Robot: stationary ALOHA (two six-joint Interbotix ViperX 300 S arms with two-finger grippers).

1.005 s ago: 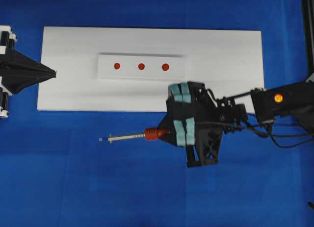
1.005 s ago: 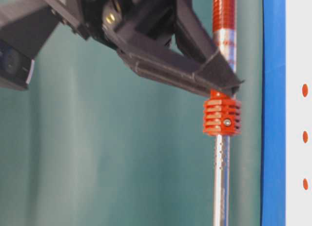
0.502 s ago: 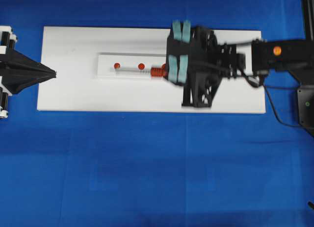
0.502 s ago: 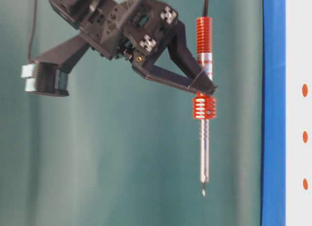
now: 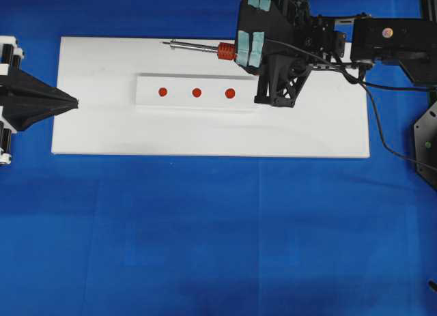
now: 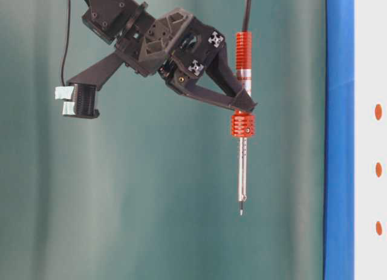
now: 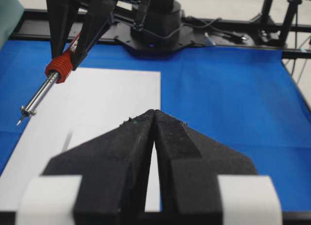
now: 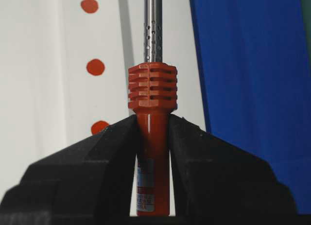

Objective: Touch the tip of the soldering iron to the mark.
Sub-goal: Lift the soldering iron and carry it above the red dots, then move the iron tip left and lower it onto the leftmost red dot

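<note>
Hovering tip near board edge

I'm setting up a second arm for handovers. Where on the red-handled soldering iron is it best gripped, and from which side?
Probably the smooth red-orange handle of the soldering iron, behind its ribbed collar, coming from the cord end as the right gripper does now, shut on it. The collar likely stops sliding; the thin perforated silver shaft is slender and presumably hot.
</note>
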